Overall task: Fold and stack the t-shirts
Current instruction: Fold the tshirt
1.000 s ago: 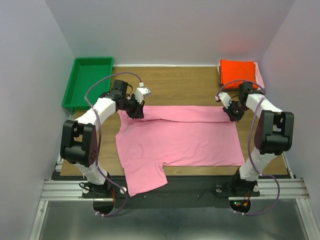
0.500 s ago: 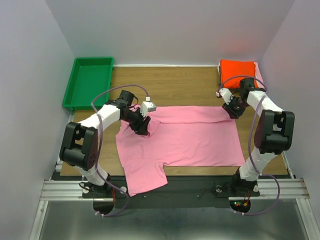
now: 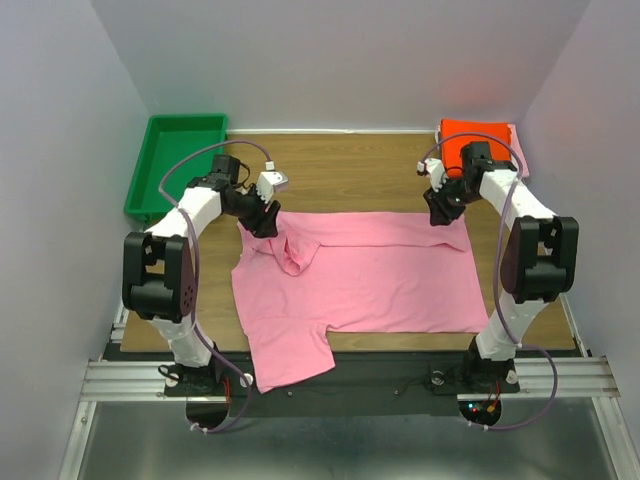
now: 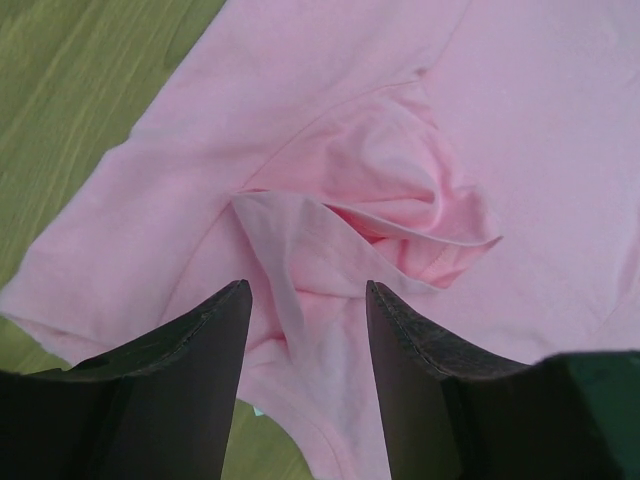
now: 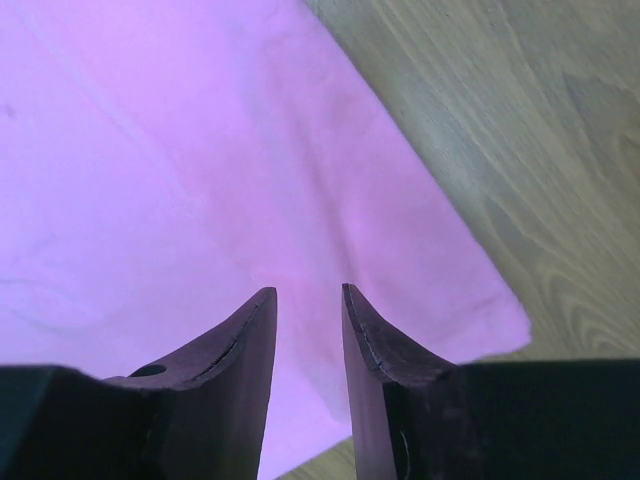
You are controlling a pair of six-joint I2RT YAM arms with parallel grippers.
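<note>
A large bubblegum pink t-shirt [image 3: 350, 275] lies spread on the wooden table, with its far left sleeve crumpled into a fold [image 3: 293, 250]. One sleeve hangs over the near edge. My left gripper [image 3: 262, 217] is open and empty just above the shirt's far left corner; the left wrist view shows the crumpled sleeve [image 4: 400, 215] beyond its fingertips [image 4: 305, 290]. My right gripper [image 3: 438, 212] is open and empty over the shirt's far right corner [image 5: 470, 300]. A folded orange-red t-shirt [image 3: 478, 145] lies at the far right on a paler pink one [image 3: 520, 158].
A green plastic tray [image 3: 175, 165] stands at the far left corner. Bare wooden table [image 3: 350, 175] lies between the tray and the folded stack. Walls close in on three sides.
My left gripper carried the far left sleeve inward, let it go in a crumpled fold, then drew back toward the far left. My right gripper let go of the far right corner and moved back.
</note>
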